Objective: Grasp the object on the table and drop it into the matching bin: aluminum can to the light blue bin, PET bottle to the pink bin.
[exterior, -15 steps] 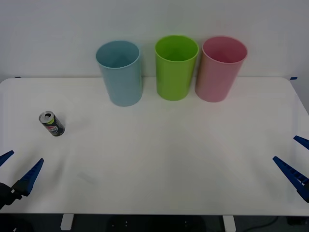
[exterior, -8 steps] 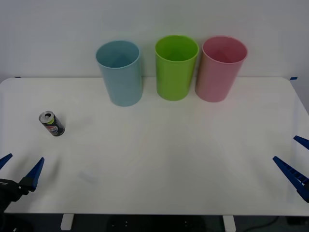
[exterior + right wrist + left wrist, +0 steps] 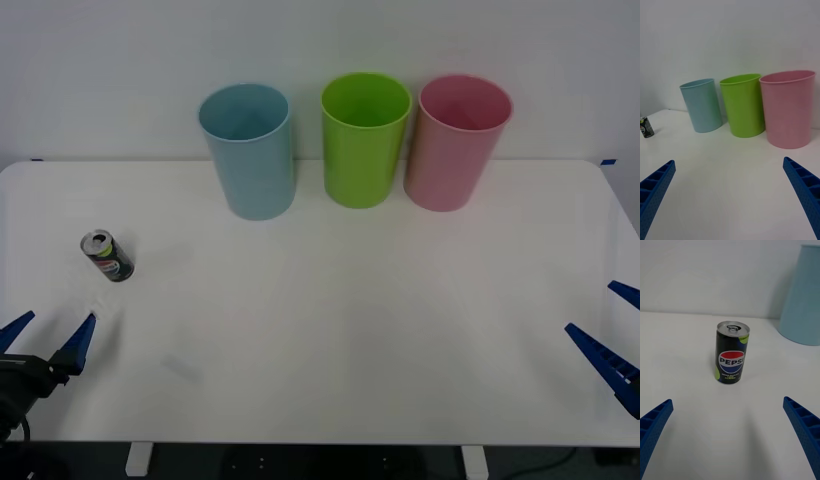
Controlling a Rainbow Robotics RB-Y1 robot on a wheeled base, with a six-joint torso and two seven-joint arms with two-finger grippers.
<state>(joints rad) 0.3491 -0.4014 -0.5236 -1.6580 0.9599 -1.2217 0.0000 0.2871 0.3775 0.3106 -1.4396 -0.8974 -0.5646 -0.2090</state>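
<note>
Front view: we had the left gripper [image 3: 47, 338] at lower left w/ fingers released, short of the aluminum can [image 3: 107, 256]; best to centre it before clenching. Right gripper [image 3: 608, 335] idle at lower right, fingers released.

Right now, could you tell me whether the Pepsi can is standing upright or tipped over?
Upright: the Pepsi can stands on its base on the table, silver top up, label level.

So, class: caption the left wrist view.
Open left gripper faces an upright aluminum can beside the light blue bin.
</note>
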